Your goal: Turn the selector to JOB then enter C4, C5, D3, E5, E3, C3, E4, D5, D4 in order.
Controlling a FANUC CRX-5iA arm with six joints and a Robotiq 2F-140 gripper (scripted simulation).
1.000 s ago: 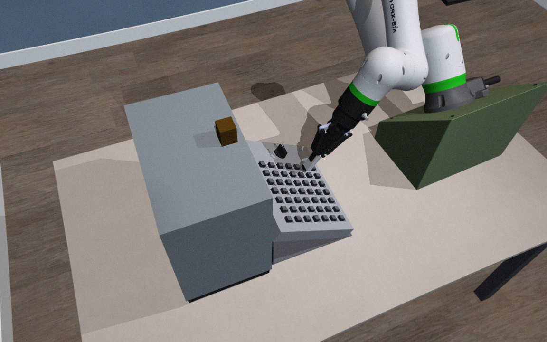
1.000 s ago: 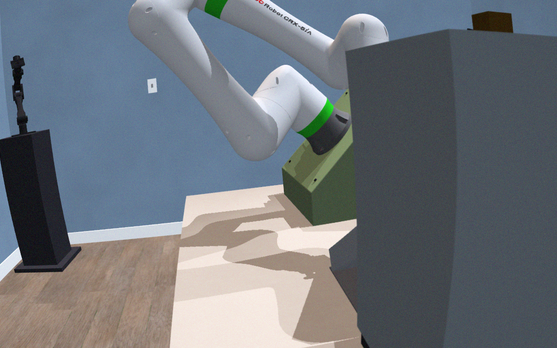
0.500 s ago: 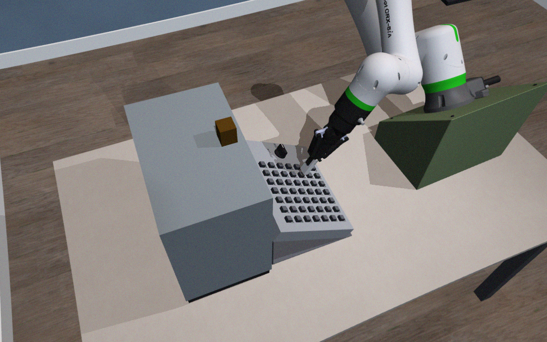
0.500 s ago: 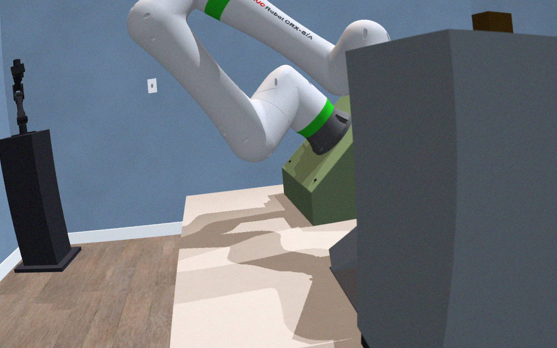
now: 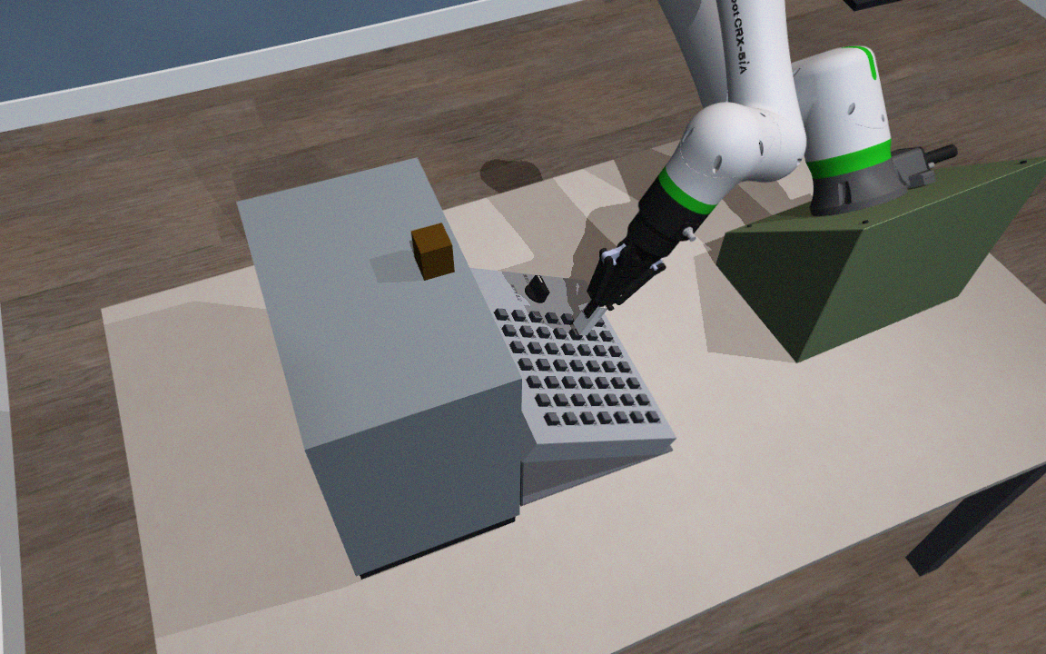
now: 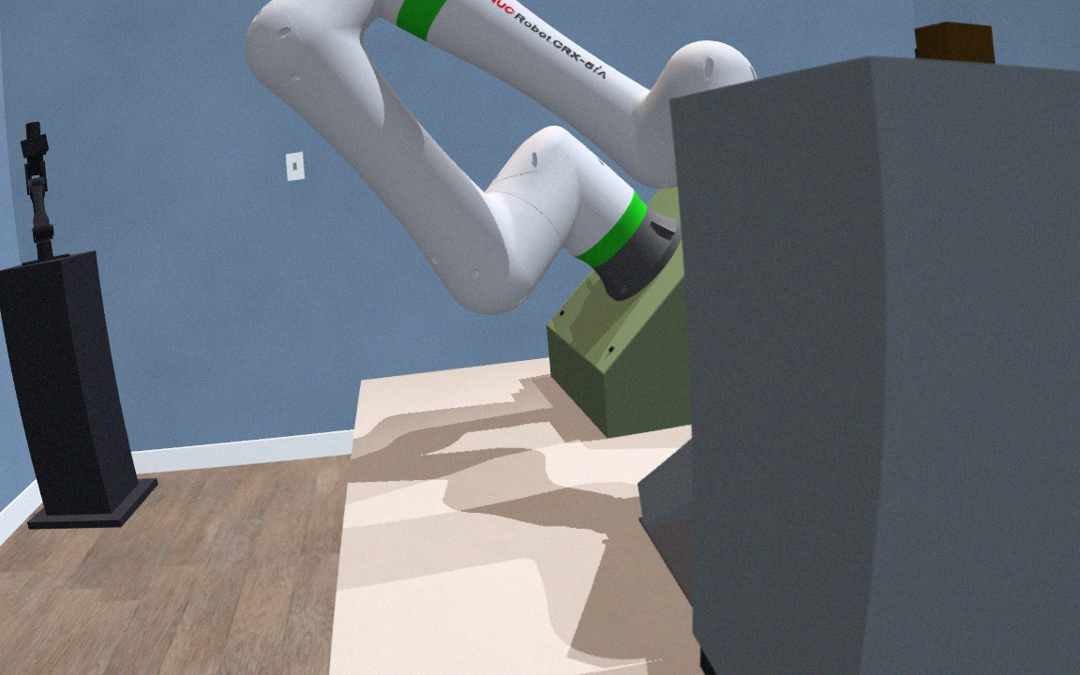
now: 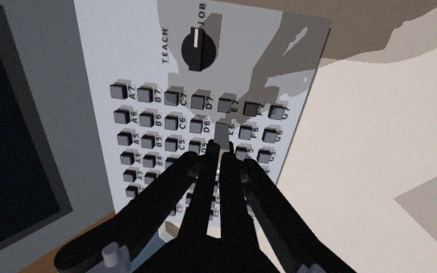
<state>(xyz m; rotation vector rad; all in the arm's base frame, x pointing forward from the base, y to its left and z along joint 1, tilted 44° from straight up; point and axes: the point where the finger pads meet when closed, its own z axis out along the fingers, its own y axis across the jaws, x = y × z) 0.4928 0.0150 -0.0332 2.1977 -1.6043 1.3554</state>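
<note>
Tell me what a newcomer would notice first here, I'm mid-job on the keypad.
The shut gripper, its grey tip over key E6 on the sloped keypad. Above the keys sits the black selector, its white mark pointing at JOB. None of the visible keys is lit, and a small brown block sits on top of the grey machine.
</note>
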